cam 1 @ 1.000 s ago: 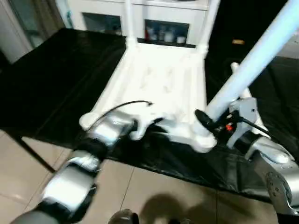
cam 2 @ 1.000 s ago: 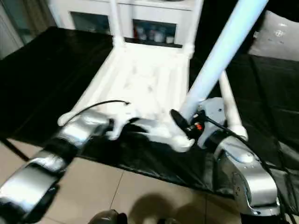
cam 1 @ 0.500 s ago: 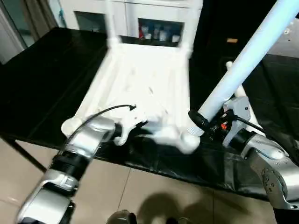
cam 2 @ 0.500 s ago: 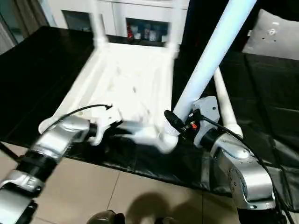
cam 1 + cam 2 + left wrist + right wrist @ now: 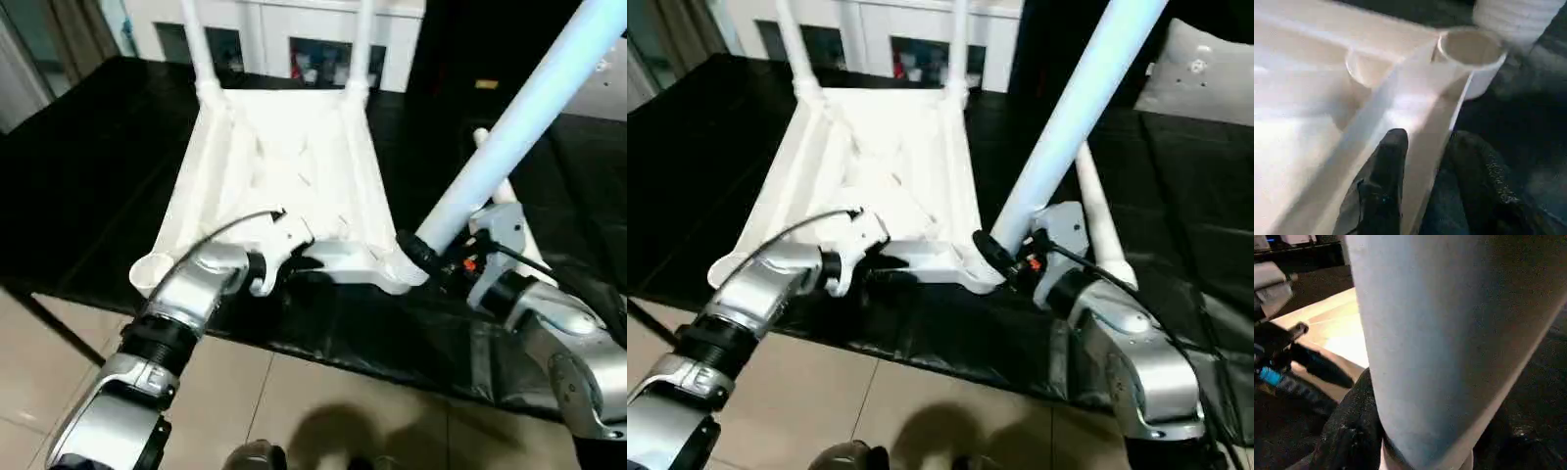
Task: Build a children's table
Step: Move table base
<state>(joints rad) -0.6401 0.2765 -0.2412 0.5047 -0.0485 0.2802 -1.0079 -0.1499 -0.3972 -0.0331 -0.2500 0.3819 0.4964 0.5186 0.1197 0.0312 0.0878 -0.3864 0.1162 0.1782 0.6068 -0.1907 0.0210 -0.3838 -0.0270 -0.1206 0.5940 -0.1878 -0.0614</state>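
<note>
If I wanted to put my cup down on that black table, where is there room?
The black table is bare along the left of the upturned white tabletop. It is crowded at the near edge, where both grippers work, and on the right, where a spare leg lies.

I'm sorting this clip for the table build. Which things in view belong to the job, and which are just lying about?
Part of the job:
- white plastic ribbed tabletop, upside down, two legs fitted at its far corners
- long white tapered leg in the right gripper
- spare white leg
- left gripper on the tabletop's rim

Lying about:
- white glass-door cabinet
- pale cushion
</note>
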